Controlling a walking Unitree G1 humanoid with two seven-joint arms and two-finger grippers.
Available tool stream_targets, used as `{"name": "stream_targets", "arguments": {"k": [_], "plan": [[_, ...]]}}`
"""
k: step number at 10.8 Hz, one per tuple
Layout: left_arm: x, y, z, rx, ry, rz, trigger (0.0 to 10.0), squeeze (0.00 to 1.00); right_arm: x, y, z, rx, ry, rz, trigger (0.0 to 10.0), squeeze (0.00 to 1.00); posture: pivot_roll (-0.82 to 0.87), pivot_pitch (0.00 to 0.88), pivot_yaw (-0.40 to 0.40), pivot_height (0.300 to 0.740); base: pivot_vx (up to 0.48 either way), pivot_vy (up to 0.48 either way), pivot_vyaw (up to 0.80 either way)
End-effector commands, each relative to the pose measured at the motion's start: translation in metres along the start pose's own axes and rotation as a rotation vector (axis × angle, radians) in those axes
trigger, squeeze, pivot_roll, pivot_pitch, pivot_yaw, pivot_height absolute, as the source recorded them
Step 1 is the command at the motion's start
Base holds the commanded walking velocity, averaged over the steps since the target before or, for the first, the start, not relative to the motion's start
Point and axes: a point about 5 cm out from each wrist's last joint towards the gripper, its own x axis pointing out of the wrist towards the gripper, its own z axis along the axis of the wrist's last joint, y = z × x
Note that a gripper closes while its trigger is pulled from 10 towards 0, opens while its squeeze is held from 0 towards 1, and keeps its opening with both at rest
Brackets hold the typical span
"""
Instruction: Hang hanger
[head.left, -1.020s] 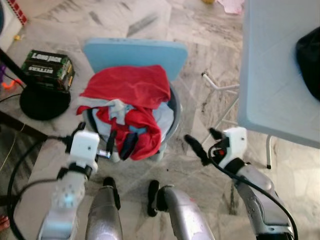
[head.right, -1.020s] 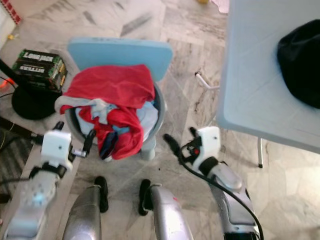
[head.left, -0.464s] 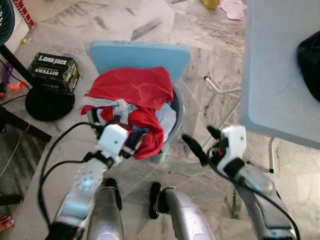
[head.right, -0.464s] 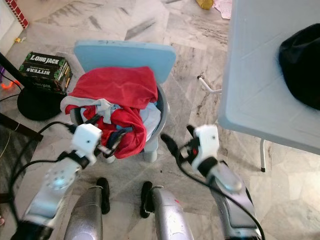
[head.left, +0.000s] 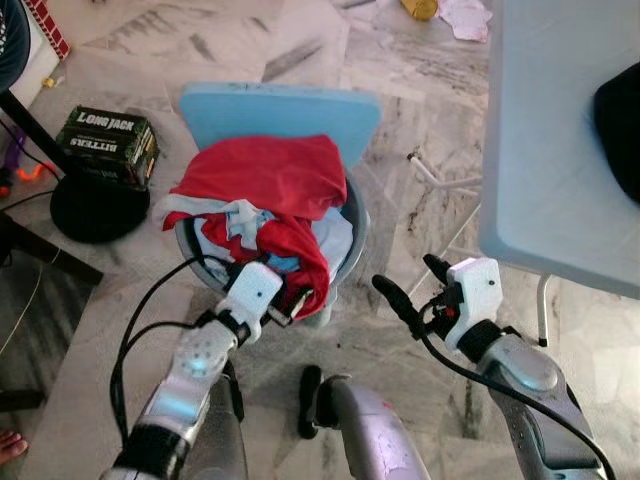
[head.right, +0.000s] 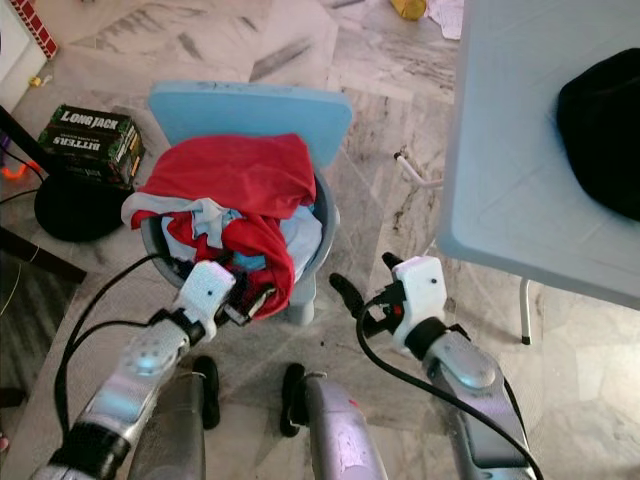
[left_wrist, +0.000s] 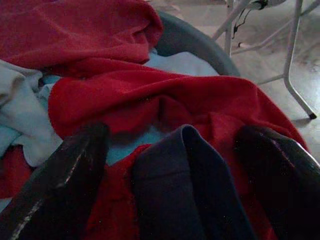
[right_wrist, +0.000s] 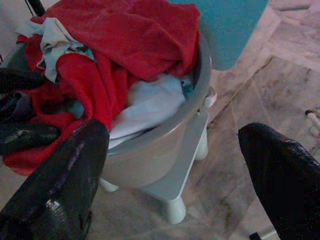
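A grey basin (head.left: 355, 228) heaped with clothes stands on a small light-blue chair (head.left: 280, 105). A red garment (head.left: 265, 175) lies on top, over white and pale-blue pieces. My left gripper (head.left: 293, 302) is at the basin's near edge, open. In the left wrist view its fingers (left_wrist: 55, 175) stand on either side of a dark blue fold (left_wrist: 185, 185) and red cloth (left_wrist: 150, 95). My right gripper (head.left: 412, 288) hangs open above the floor to the right of the basin, which its wrist view shows ahead of it (right_wrist: 150, 150). I see no hanger.
A light-blue folding table (head.left: 560, 130) with a black bundle (head.left: 622, 110) fills the right side; its metal legs (head.left: 440, 172) stand near the chair. A green box (head.left: 108, 142) and a black round base (head.left: 90, 205) sit on the marble floor at left.
My left gripper has swung in from the left to the front of the basin, onto the clothes. The right gripper has barely moved. The camera shifted a little.
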Motion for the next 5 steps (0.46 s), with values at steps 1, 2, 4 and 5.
{"name": "stream_targets", "arguments": {"k": [1,2,4,5], "plan": [[-0.004,-0.005,-0.01,-0.013,0.019,-0.011,0.0,0.0,-0.004,-0.002,-0.003,-0.012,0.015,-0.016,10.0,0.0,-0.06,0.251,-0.153,0.74,0.0,0.0,0.0],[-0.005,-0.002,-0.013,-0.001,0.032,0.009,0.0,0.0,-0.003,0.0,-0.003,-0.018,0.015,-0.008,10.0,0.0,-0.06,0.251,-0.154,0.74,0.0,0.0,0.0],[-0.006,0.005,-0.017,0.0,0.042,0.033,0.0,0.0,0.0,0.003,-0.003,-0.032,0.015,0.009,10.0,0.0,-0.05,0.248,-0.154,0.74,0.0,0.0,0.0],[-0.005,0.007,-0.017,0.0,0.039,0.034,0.0,0.0,0.002,0.004,-0.004,-0.033,0.015,0.01,10.0,0.0,-0.05,0.247,-0.155,0.74,0.0,0.0,0.0]]}}
